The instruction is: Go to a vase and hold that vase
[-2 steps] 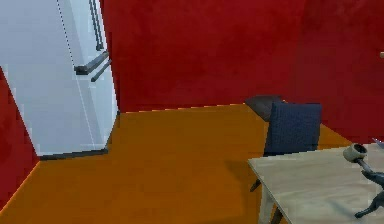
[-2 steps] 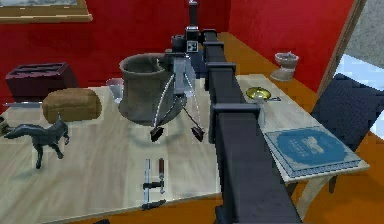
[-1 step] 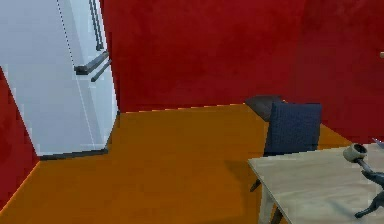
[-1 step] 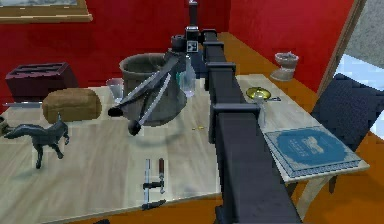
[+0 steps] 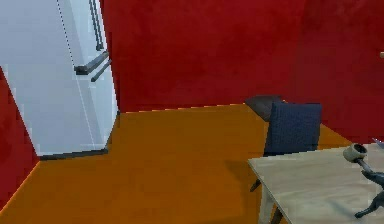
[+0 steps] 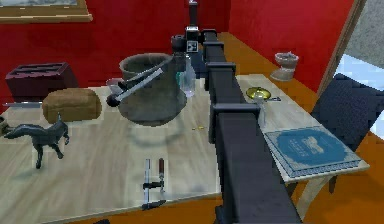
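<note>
In the forward view a white fridge (image 5: 65,70) stood at the upper left against red walls. A dark chair (image 5: 293,127) sat right of centre. A corner of the wooden table (image 5: 310,185) lay at the lower right, with a small dark statue (image 5: 372,185) at the frame's right edge. In the arm side view the table (image 6: 100,175) spread across the frame, and the arm (image 6: 235,130) rose from the bottom edge past the middle. At the arm's far end the gripper (image 6: 120,93) was beyond and to the right of a wide grey vessel that I took for the vase (image 6: 155,105). The vase was just left of centre in the upper half, with a loaf (image 6: 70,103) to its left and a clear bottle (image 6: 186,78) at its right side. How the fingers were set could not be told, nor whether they held anything. The drive looked finished and the grasp was the step in hand. The next move probably called for securing the vase and lifting it straight off the table, clear of the bottle. The vase stood upright with its mouth toward the top of the frame. It was squat, so its mouth-to-base axis ran vertically and its greatest width lay across the frame.
</note>
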Motion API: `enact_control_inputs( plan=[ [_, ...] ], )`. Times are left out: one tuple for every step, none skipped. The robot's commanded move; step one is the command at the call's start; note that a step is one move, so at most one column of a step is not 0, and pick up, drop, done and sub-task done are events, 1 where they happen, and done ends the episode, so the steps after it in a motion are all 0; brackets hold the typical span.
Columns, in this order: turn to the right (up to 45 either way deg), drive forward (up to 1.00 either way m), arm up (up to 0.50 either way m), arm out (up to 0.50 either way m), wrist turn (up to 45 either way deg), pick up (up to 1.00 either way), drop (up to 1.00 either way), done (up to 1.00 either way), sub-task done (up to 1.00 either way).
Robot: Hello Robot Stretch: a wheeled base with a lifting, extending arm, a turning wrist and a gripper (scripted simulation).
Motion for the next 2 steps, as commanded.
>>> enact_control_inputs(
  plan=[
    [0.0, 0.0, 0.0, 0.0, 45.0, 0.0, 0.0, 0.0, 0.0],
    [0.0, 0.0, 0.0, 0.0, 3.0, 0.0, 0.0, 0.0, 0.0]
  ],
)
